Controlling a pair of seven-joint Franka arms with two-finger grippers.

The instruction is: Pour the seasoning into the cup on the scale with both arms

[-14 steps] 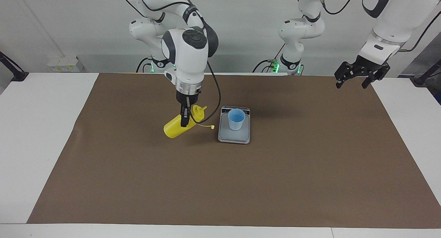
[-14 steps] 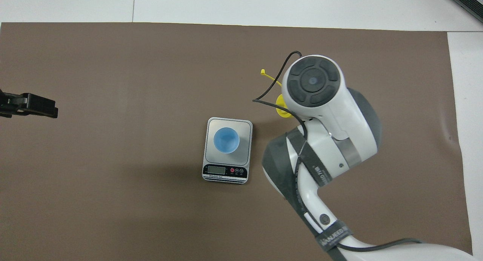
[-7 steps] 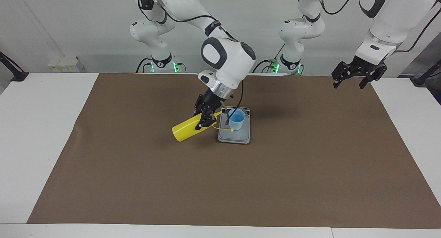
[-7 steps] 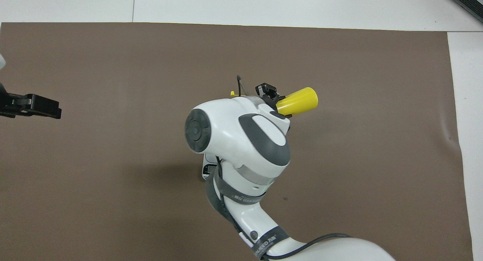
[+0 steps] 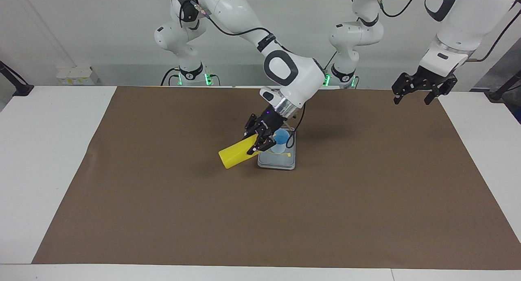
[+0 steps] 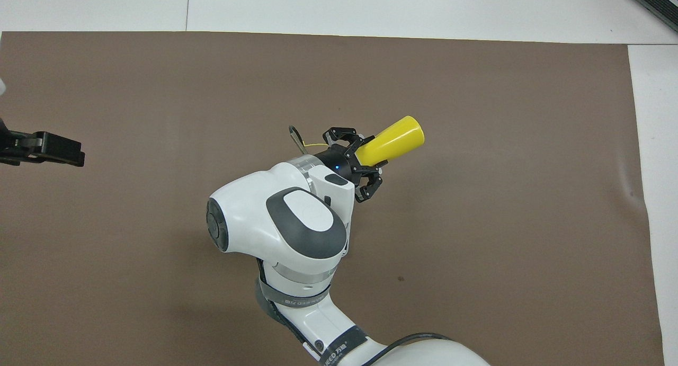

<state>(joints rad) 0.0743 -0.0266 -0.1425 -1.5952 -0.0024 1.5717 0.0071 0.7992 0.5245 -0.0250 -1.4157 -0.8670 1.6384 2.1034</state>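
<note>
Yellow bottle (image 5: 236, 154) tilted, nozzle toward blue cup (image 5: 279, 139) on scale (image 5: 276, 162); right pincer (image 5: 258, 142) clamped bottle; left pincer (image 5: 415, 94) wide, waiting.

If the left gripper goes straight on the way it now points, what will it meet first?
Probably only the brown mat: the left gripper hangs open, pointing down, at the left arm's end of the table.

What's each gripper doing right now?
Left gripper: open, empty, waiting over the left arm's end of the table.
Right gripper: shut on the tilted yellow plastic squeeze bottle, beside the small light blue plastic cup.
</note>
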